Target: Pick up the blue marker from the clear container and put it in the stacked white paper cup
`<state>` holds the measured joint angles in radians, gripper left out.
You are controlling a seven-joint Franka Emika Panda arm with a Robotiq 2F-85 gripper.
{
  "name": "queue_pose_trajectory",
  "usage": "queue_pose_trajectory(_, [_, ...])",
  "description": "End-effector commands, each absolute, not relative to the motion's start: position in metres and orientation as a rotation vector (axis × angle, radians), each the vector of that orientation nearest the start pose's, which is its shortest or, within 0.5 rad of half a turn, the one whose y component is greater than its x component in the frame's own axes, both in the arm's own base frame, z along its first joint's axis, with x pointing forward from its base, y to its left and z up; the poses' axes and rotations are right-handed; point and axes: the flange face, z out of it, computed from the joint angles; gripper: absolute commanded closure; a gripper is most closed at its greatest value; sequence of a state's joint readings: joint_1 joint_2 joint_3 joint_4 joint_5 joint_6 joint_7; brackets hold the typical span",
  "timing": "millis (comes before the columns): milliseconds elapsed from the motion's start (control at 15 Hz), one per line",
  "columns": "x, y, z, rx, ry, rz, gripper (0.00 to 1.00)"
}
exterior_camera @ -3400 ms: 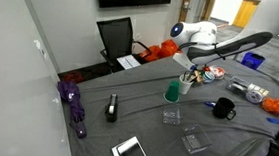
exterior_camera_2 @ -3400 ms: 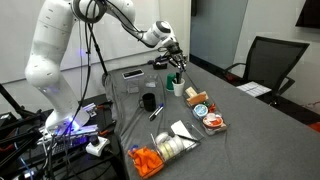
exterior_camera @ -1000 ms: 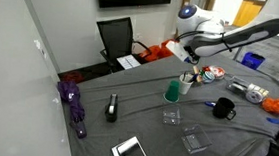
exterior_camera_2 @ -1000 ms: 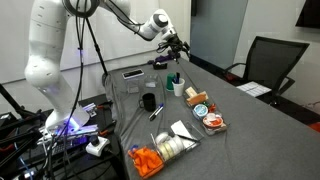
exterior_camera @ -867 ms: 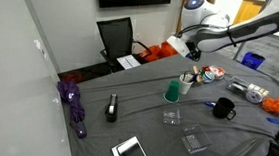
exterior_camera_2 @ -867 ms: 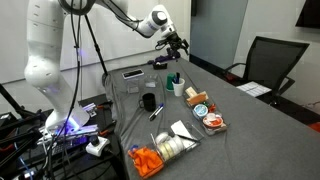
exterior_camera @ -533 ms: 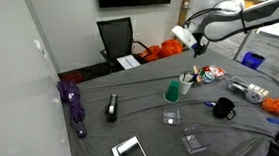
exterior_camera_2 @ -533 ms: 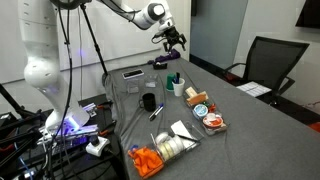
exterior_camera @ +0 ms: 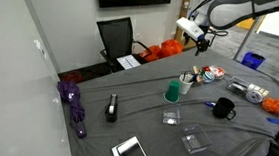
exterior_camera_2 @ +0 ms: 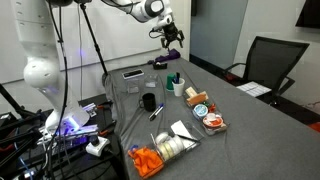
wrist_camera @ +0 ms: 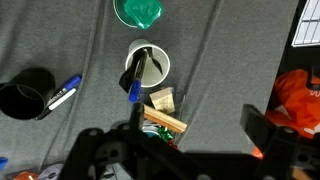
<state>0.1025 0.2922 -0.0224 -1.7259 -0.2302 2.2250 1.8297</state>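
The stacked white paper cup (wrist_camera: 148, 65) stands beside a green cup (wrist_camera: 138, 10). The blue marker (wrist_camera: 135, 82) leans in the white cup, its blue end poking over the rim. In both exterior views the white cup (exterior_camera: 186, 82) (exterior_camera_2: 177, 89) sits mid-table. My gripper (wrist_camera: 195, 135) hangs high above the table, past the cups, open with nothing between its fingers (wrist_camera: 262, 125); it also shows in both exterior views (exterior_camera: 198, 37) (exterior_camera_2: 170, 36). The clear container (exterior_camera: 172, 117), small and low, lies nearer the table's front, and I cannot see anything in it.
A black mug (wrist_camera: 25, 95) has another blue pen (wrist_camera: 62, 92) beside it. Wooden blocks (wrist_camera: 165, 112) lie by the white cup. A larger clear box (exterior_camera: 195, 143), a black stapler-like item (exterior_camera: 111, 108) and a tablet (exterior_camera: 131, 153) sit toward the front. An office chair (exterior_camera: 116, 38) stands behind.
My arm has risen and drawn back from above the cups to a high spot past them. The jaws opened and the marker stayed in the white cup.
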Motion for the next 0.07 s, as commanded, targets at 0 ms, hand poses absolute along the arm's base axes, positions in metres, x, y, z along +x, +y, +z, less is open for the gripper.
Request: queue_pose_trajectory(0, [0.6465, 0.0398, 0.4385, -2.111, 2.214, -0.363, 0.00])
